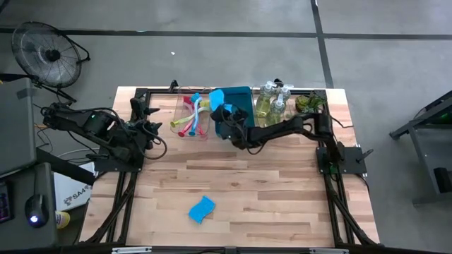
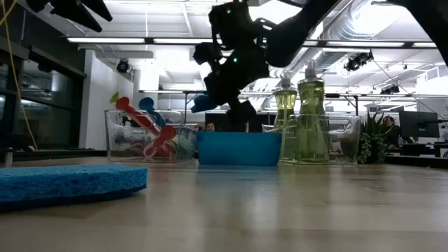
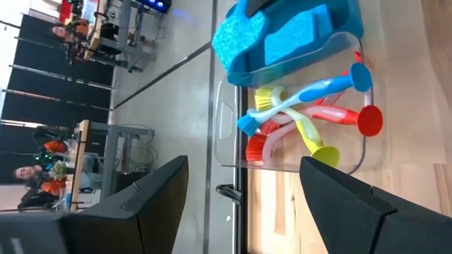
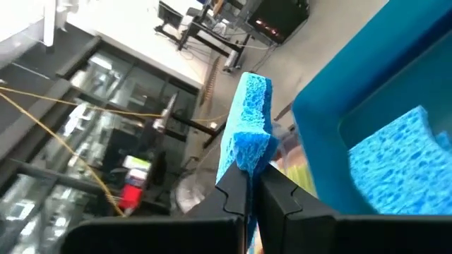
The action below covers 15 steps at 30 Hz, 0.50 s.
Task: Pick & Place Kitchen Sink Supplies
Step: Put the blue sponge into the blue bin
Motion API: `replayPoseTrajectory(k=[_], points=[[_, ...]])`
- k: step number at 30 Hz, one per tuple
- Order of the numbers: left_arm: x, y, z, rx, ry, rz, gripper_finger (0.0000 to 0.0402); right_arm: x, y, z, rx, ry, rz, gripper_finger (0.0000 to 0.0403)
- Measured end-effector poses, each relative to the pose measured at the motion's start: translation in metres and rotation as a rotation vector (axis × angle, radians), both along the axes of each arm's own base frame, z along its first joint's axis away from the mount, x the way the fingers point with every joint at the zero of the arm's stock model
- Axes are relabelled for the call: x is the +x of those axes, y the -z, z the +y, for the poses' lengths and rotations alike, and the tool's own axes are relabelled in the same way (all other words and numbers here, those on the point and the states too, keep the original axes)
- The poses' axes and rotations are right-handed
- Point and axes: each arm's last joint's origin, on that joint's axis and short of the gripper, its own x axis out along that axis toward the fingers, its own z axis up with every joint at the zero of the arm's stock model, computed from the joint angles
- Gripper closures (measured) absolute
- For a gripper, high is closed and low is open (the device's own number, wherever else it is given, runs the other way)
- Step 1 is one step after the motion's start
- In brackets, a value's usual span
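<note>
Held sponge: a bright blue sponge (image 4: 248, 130) is pinched in the right gripper (image 4: 253, 185), just above the blue bin (image 1: 240, 106), at the bin's side that faces the brush tray
Right gripper: its two dark fingers are squeezed tight on the bottom edge of the held sponge, which sticks up past the fingertips
Right arm: it comes from the far right side of the table and stretches over to the blue bin
Sponge in the bin: another blue sponge (image 4: 395, 166) lies down inside the blue bin
Sponge on the table: a third blue sponge (image 1: 201, 209) lies flat on the wood, well apart from the blue bin, near the front edge of the table
Blue bin: it sits at the back of the table, between two clear trays
Brush tray: a clear tray (image 1: 178, 121) stands just beside the blue bin, on the left arm's side
Dish brushes: red, yellow and blue brushes (image 3: 304, 116) lie crossed over each other in the brush tray
Pump bottles: clear bottles (image 2: 310, 119) of yellowish soap stand upright in the other clear tray (image 2: 346, 140), just on the other side of the blue bin
Left gripper: the left gripper (image 3: 244, 197) waits near the brush tray, off to the side away from the blue bin, with its fingers spread wide and nothing between them
</note>
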Motion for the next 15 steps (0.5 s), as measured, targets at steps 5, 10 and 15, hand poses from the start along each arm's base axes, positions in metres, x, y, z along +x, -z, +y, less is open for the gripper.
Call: replayPoseTrajectory(k=[5,10,15], points=[[0.0,0.0,0.0,-0.004,0.002,0.0,0.0136,-0.004,0.008,-0.011,0.026,0.01,0.081,0.0403],[0.0,0.0,0.0,-0.007,0.0,-0.003,0.0136,-0.004,0.01,-0.009,0.042,-0.007,0.099,0.0403],[0.0,0.0,0.0,-0.008,0.0,-0.004,0.0136,-0.005,0.009,-0.004,0.04,-0.012,0.116,0.0403]])
